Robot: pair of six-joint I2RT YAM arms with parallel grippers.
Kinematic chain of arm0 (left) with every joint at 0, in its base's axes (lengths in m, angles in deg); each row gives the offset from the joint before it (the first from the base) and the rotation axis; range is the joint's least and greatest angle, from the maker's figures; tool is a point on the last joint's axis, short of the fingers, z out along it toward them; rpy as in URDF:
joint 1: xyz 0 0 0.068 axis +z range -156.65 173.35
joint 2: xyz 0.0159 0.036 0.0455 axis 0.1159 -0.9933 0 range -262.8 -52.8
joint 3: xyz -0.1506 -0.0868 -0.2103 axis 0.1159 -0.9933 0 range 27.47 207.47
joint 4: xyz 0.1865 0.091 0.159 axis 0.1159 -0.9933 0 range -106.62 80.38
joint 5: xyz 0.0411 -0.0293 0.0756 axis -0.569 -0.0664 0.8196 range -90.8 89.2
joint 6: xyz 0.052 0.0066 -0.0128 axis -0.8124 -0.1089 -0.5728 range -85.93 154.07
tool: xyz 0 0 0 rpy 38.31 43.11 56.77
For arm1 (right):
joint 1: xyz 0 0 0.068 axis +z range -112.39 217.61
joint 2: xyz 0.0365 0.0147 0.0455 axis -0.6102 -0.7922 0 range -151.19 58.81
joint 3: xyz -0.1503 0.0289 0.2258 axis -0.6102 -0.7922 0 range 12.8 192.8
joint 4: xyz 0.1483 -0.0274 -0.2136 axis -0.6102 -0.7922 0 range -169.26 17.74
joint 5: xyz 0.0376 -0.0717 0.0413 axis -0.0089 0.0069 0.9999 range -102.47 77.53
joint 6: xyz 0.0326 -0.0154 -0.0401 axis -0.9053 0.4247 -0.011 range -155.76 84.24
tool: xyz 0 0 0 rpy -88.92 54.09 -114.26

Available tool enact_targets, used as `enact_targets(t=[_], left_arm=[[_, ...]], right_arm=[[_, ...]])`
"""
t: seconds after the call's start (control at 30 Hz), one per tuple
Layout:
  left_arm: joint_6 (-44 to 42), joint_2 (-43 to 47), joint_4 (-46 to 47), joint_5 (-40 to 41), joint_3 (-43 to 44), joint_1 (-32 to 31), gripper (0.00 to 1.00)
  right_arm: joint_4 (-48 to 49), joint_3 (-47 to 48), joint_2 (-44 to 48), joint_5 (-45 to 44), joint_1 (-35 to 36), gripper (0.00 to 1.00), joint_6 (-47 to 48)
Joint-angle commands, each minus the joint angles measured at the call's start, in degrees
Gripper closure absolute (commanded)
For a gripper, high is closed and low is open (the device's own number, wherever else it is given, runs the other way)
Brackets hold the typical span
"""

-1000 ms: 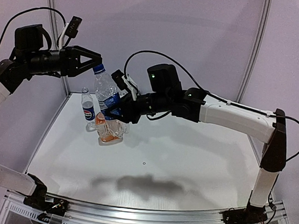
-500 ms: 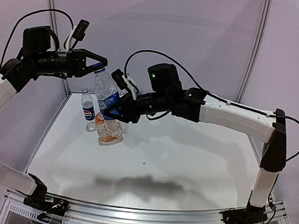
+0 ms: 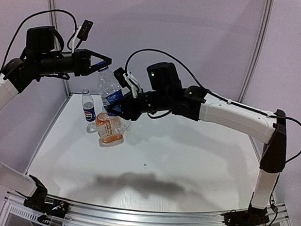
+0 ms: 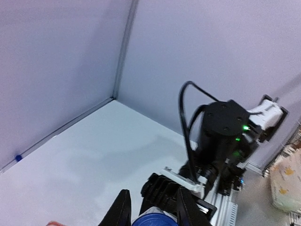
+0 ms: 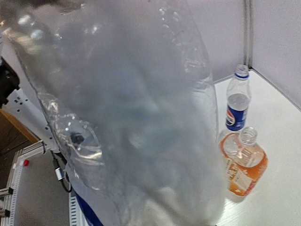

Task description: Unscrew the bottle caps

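A slim clear bottle (image 3: 109,89) with a blue label is held tilted above the table's back left. My right gripper (image 3: 120,107) is shut on its lower body. The bottle (image 5: 131,117) fills the right wrist view and hides those fingers. The blue bottle cap (image 3: 103,69) sits between the tips of my left gripper (image 3: 104,64), which is shut on it. In the left wrist view the cap (image 4: 154,220) shows at the bottom edge between the two black fingers (image 4: 121,212).
Below the held bottle stand a small blue-labelled bottle (image 3: 89,107) (image 5: 237,101) and a squat orange-labelled bottle (image 3: 108,129) (image 5: 244,165), both with uncapped necks. The white table (image 3: 188,162) ends at back and left walls. The right arm (image 3: 233,116) stretches across the table.
My left gripper moved right onto the top of the held bottle and shut on its blue cap. The right gripper kept its hold, and the bottle shifted up slightly.
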Motion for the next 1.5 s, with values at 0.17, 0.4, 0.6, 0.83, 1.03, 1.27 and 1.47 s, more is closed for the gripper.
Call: enact_targets(t=[0.17, 0.4, 0.6, 0.83, 1.03, 1.27, 1.47], left_arm=[[12.81, -6.73, -15.1, 37.91, 7.95, -8.46, 0.85], [15.47, -8.72, -16.43, 41.79, 10.8, -9.8, 0.83], [14.1, -7.61, -15.01, 41.5, 10.54, -9.78, 0.73], [9.33, -4.17, -9.67, 37.99, 7.73, -9.87, 0.39], [7.2, -0.2, -9.12, 38.59, 5.81, -9.7, 0.27], [-3.48, 7.99, -5.76, 29.45, -0.8, -8.51, 0.19], [-5.96, 10.18, -6.83, 0.79, -0.08, 2.24, 0.19]], right_arm=[[-9.91, 13.46, -7.37, -27.11, 0.33, 0.69, -0.31], [-7.48, 12.82, -7.42, -26.52, 0.49, 0.69, -0.49], [-7.35, 12.44, -7.38, -26.83, 0.56, 0.69, -0.39], [-6.39, 10.52, -6.33, -27.36, 0.5, 0.69, -0.45], [-5.97, 9.87, -6.0, -28.16, 0.55, 0.69, -0.12], [-4.7, 7.47, -4.19, -26.54, 0.5, 0.69, 1.78], [3.94, -3.42, 1.73, -11.06, 0.43, 0.69, 3.0]])
